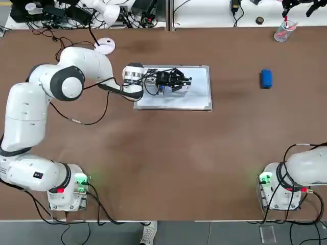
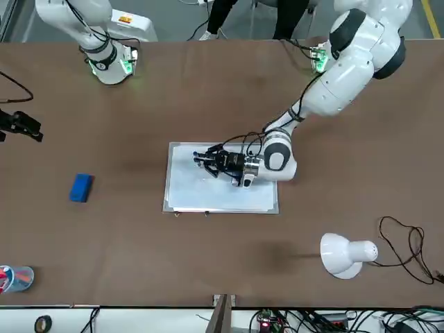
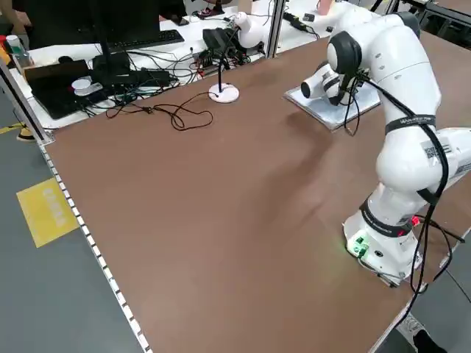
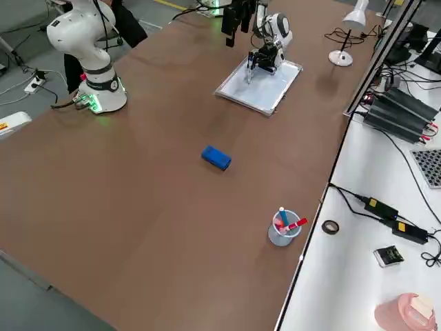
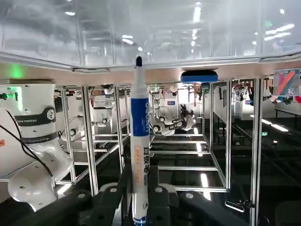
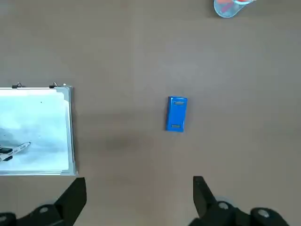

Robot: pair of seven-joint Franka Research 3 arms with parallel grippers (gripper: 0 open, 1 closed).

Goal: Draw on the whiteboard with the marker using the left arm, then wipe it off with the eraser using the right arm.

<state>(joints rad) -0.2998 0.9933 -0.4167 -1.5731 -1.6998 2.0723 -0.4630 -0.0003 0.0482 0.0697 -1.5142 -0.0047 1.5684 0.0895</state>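
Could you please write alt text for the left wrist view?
The robot's left gripper grips a white-and-blue marker, its dark tip pointing towards the glossy whiteboard. Beyond are the blue eraser and a clear cup of markers.

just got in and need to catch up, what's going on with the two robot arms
The left arm's end effector grips a marker over the whiteboard, its dark tip bare and near the surface. I can't make out any drawn marks on the board. The right arm's end effector hangs open and empty over the table, and the blue eraser lies on the tabletop, not picked up.
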